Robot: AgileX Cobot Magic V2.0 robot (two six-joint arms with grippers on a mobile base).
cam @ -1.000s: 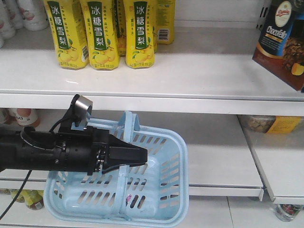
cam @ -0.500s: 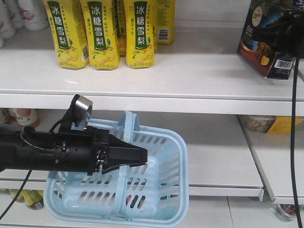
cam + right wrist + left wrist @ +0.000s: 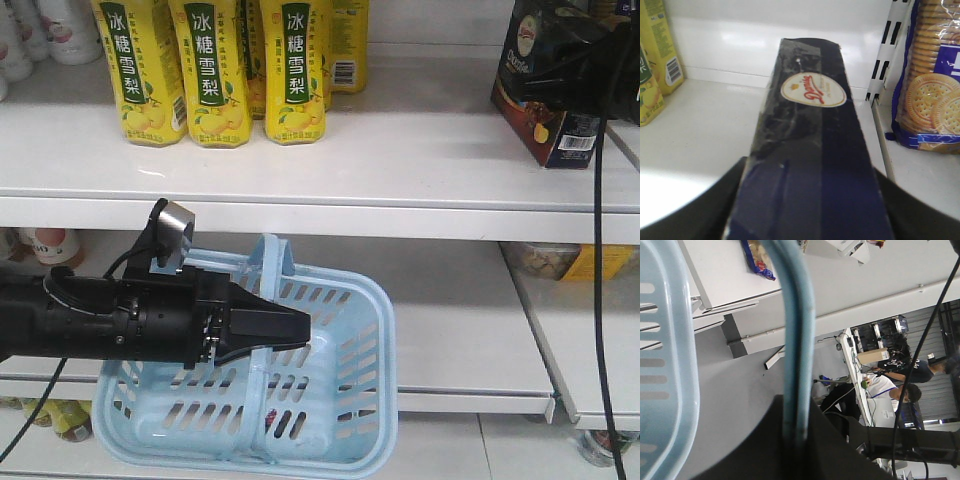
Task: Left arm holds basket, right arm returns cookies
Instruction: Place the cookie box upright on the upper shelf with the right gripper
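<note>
Right wrist view: right tool (image 3: 807, 200) clamps cookies (image 3: 810, 150), long axis toward shelf back; left tool (image 3: 262, 326) clamps basket (image 3: 345, 400) handle

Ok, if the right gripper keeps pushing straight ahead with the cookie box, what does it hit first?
Probably the white back wall of the shelf. The right gripper is clamped on the cookies, and nothing stands ahead of the box; the biscuit pack sits off to the right. Depth is unclear.

1. light blue slotted basket (image 3: 330, 400) hangs tilted below the upper shelf, its hoop handle (image 3: 795, 340) clamped in a black gripper.
2. dark navy cookie box (image 3: 545, 85) sits on the upper shelf's right end.
</note>
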